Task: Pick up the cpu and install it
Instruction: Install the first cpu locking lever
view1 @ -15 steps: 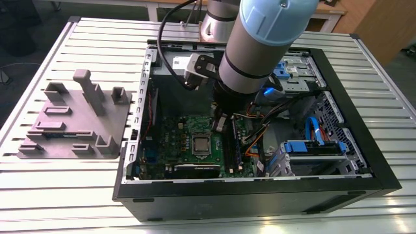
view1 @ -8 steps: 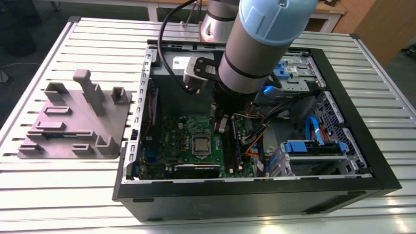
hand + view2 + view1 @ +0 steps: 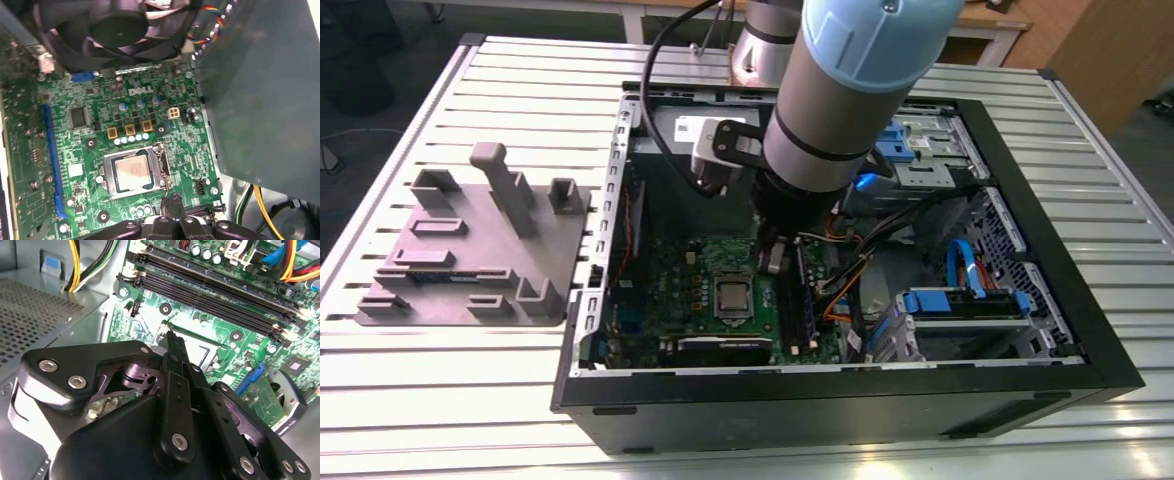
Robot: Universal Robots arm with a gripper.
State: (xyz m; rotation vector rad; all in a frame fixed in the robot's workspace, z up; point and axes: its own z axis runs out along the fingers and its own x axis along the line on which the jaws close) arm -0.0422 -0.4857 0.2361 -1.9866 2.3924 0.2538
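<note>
cpu [image 3: 132,172] seated in motherboard [image 3: 75,150] socket; claw [image 3: 172,210] just beside socket edge, clenched empty. judged: press evenly, avoid tilting chip.

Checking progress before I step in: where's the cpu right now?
The cpu sits in the motherboard socket in the first wrist view, below the fan.
</note>
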